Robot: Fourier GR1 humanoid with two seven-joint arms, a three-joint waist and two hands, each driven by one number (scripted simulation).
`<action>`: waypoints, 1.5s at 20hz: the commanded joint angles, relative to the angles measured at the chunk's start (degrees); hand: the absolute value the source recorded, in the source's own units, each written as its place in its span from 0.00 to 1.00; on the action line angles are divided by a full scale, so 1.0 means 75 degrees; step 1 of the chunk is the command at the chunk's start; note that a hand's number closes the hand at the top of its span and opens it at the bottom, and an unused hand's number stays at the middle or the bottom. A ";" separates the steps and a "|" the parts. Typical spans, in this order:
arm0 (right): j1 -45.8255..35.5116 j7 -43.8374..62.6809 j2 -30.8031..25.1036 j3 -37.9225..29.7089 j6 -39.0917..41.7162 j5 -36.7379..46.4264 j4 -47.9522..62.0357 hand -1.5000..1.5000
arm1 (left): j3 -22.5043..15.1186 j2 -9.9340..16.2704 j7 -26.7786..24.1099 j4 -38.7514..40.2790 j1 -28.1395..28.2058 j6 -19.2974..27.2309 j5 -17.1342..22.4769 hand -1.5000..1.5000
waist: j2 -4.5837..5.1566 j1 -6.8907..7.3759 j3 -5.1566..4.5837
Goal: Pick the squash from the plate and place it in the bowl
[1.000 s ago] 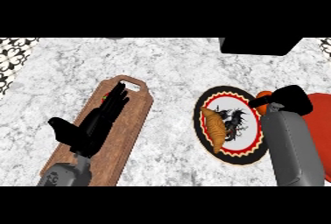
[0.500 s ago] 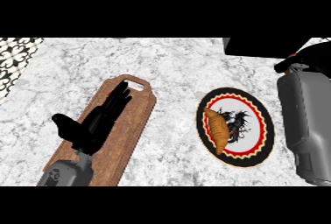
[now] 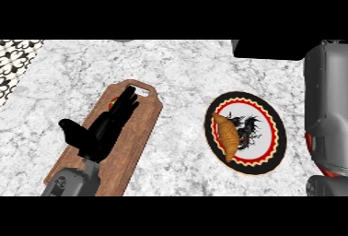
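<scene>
Our left hand (image 3: 102,131) rests open, fingers straight, over a wooden cutting board (image 3: 146,126), likely keeping clear of the work. Our right hand is out of view; only its grey forearm (image 3: 327,106) shows. The croissant (image 3: 227,136), a long, tapered orange piece, lies on the patterned plate (image 3: 268,117).

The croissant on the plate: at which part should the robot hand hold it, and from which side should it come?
The croissant lies flat on the plate, long and narrow, running from upper left to lower right. Probably best to grip its thick middle, fingers and thumb across the narrow width, coming down from above. The right forearm is nearest; its robot hand is out of view.
</scene>
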 commanded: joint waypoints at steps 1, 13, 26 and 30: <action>-0.0379 0.1839 0.0125 -0.0538 0.0278 0.0952 0.0048 1.00 | -0.0011 -0.0125 -0.0117 0.0160 -0.0022 0.0074 -0.0085 0.50 | 0.0010 -0.0089 0.0018; 0.0688 0.1068 -0.0014 -0.1481 -0.0751 0.1325 -0.0789 1.00 | 0.0208 -0.0046 0.0029 -0.0200 0.0235 0.0164 -0.0080 0.50 | -0.0098 -0.0376 0.0039; 0.2161 -0.0327 -0.0724 -0.3436 -0.0226 0.0124 -0.0767 1.00 | 0.0513 -0.0100 0.0113 0.0034 -0.0009 0.0086 -0.0042 0.50 | -0.0107 -0.0524 0.0040; 0.2444 0.0036 -0.0678 -0.4179 -0.1440 -0.0387 -0.0750 0.00 | 0.0400 0.0031 0.0484 -0.0461 0.0184 -0.0025 0.0030 0.50 | -0.0097 -0.0376 0.0053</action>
